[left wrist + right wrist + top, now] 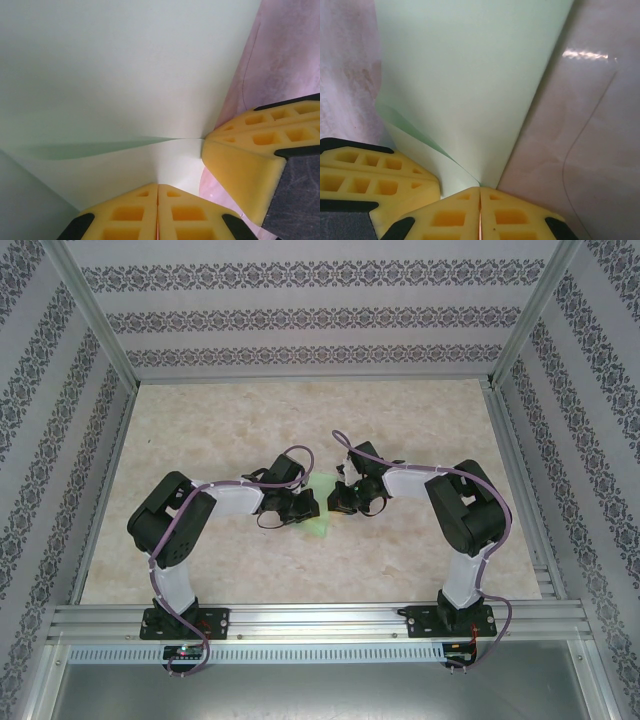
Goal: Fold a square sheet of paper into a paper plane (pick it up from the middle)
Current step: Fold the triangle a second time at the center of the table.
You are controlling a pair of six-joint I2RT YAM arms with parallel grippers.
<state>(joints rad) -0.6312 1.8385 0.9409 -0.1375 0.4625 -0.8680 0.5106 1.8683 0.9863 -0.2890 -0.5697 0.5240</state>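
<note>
L fingers point(131, 216) & R fingers point(451, 218) pinch folded paper point(125, 75).

sheet of paper point(319, 524) lies centre of the surface point(300, 410), between the two hands. left hand point(305, 506) at its left side, right hand point(338, 502) at its right, just beside each other. paper sits pinched between each hand's fingertips.

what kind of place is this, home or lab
Most likely a purpose-built robot test cell, not a home: an aluminium frame carries the left arm and right arm, patterned wall panels box in a marble-look tabletop, and the left tool and right tool pinch green paper.
</note>
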